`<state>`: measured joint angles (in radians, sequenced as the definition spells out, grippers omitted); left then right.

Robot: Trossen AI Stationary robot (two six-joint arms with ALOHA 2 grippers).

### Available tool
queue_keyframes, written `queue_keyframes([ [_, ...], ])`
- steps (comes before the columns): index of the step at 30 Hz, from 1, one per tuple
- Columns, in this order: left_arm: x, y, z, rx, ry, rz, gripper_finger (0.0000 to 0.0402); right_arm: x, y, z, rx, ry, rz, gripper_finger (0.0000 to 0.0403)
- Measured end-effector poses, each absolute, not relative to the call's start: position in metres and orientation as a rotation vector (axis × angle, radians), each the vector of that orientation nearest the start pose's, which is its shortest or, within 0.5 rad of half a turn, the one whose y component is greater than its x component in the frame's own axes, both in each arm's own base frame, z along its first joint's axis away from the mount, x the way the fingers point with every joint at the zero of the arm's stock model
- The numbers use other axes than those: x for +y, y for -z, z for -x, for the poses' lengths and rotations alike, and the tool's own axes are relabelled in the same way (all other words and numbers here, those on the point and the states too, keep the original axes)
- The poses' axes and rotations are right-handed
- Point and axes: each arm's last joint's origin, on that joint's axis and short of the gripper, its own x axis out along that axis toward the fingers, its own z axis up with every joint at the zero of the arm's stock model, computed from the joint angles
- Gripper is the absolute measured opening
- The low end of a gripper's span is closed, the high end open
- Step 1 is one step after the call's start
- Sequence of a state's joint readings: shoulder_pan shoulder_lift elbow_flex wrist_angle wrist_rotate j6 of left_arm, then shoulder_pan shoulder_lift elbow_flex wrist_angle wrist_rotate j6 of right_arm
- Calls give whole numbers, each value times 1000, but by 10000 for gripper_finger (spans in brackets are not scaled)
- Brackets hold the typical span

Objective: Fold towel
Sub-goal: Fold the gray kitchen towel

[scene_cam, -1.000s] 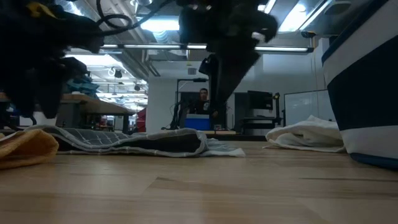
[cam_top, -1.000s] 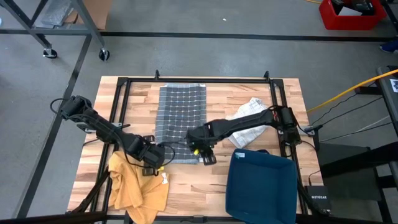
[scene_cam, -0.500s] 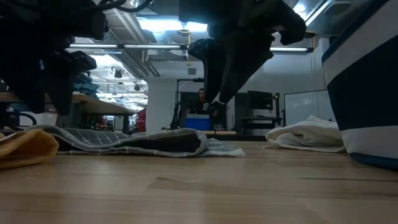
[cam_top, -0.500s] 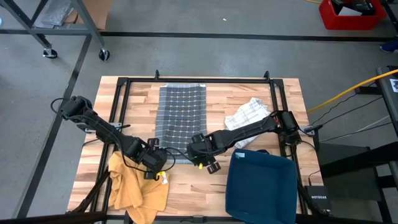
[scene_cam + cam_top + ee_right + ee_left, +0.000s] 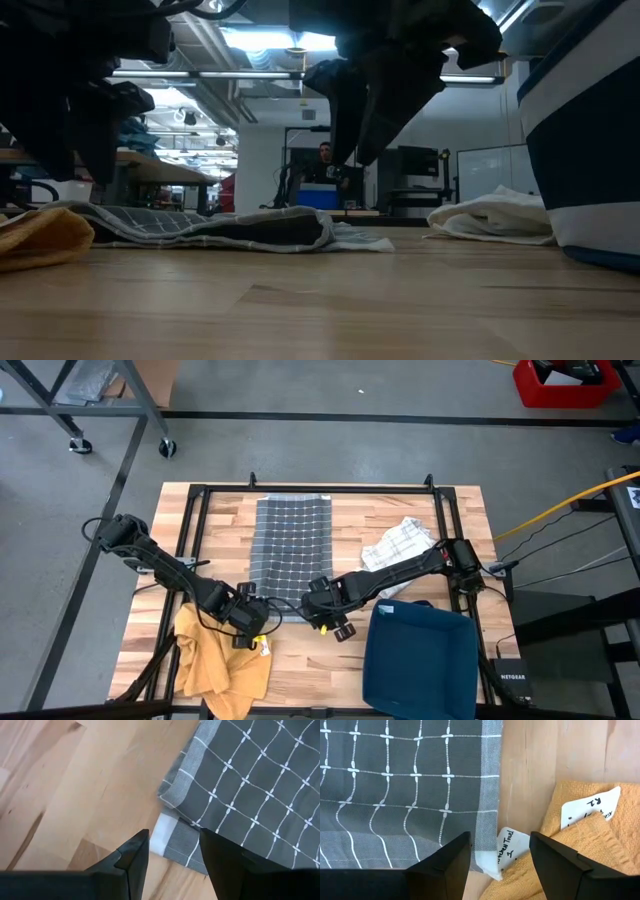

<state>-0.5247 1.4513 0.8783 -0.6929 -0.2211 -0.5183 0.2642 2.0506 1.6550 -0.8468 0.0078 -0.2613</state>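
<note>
A grey checked towel (image 5: 291, 550) lies flat down the middle of the table, its near end (image 5: 230, 228) slightly rumpled. My left gripper (image 5: 251, 623) hovers open above the towel's near left corner (image 5: 485, 845), where a white tag (image 5: 509, 847) sticks out. My right gripper (image 5: 336, 624) hovers open above the near right corner (image 5: 172, 827), whose edge is turned over on itself. In both wrist views the fingers stand above the cloth with nothing held between them.
A yellow towel (image 5: 220, 660) with paper tags (image 5: 587, 807) lies bunched just beside my left gripper. A white checked towel (image 5: 400, 545) lies at the right. A blue bin (image 5: 425, 660) stands at the near right, close to my right arm.
My right gripper has moved a little toward the table's near edge, rolling its wrist as it went. It now stands over the near right corner. The towel has not moved.
</note>
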Motion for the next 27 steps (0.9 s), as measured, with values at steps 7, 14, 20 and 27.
queue_keyframes([
  [7,-123,-192,-225,1189,-62,18,194,110,-207,-408,1202,-387,400,179],
  [14,-127,-193,-232,1122,-20,25,194,113,-204,-406,1205,-393,407,179],
  [20,-129,-181,-237,1152,-14,-46,194,124,-187,-399,1205,-401,439,179],
  [27,-130,-163,-242,1178,-75,-149,194,128,-178,-400,1147,-352,481,179],
])
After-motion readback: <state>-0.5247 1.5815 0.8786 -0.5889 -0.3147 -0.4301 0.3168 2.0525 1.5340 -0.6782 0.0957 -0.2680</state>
